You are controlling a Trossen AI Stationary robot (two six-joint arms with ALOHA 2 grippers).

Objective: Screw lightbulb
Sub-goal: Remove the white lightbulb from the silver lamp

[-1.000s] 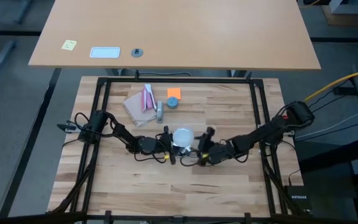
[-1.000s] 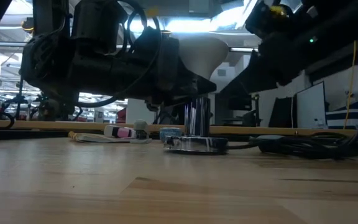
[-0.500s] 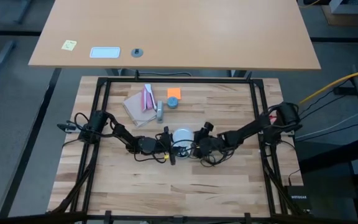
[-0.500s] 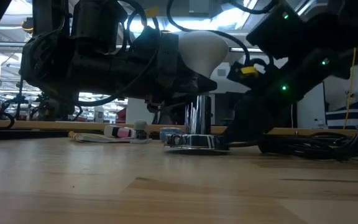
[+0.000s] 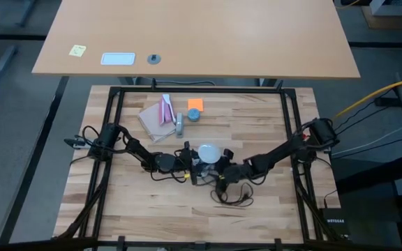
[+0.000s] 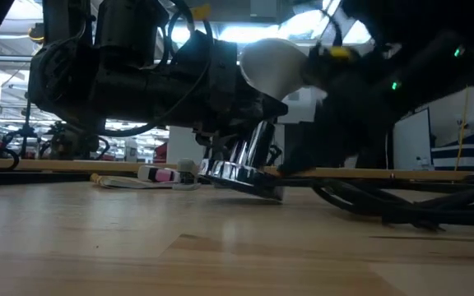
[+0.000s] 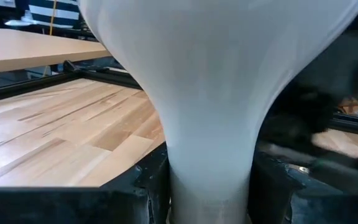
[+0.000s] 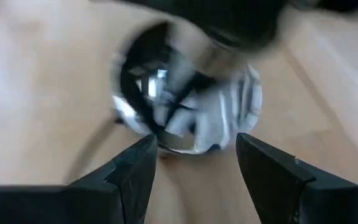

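Note:
The frosted white lightbulb [image 5: 208, 153] [image 6: 274, 64] stands globe up at the table's middle, with my left gripper [image 5: 192, 162] [image 7: 210, 177] shut on it. Under it the silver socket [image 6: 241, 164] [image 8: 188, 106] leans, one side of its base plate off the wood and the other edge [image 6: 276, 194] on it. Whether the bulb's screw base sits in the socket is hidden. My right gripper [image 5: 218, 169] [image 8: 194, 146] slants down at the socket from the right. It is open, and the socket lies just ahead of its fingertips. My left gripper pinches the bulb's narrow neck [image 7: 210, 180] between its two fingers [image 7: 148, 196], below the globe. The fingers come level from the table's left. The bulb stands about upright, globe above the fingers. My right gripper: the blurred view does not show whether its fingers touch the socket.
The socket's black cord [image 5: 232, 195] loops toward the near edge. At the back lie a pink-and-white packet [image 5: 160, 115], an orange pad [image 5: 195, 104] and a small blue-grey round piece [image 5: 194, 115]. Black frame rails [image 5: 114, 139] border the table.
My right gripper has come down and toward the table's left, tipping further downward, up to the socket. The socket, which stood flat, now leans with one side of its base lifted. Its cord has swung toward the near edge.

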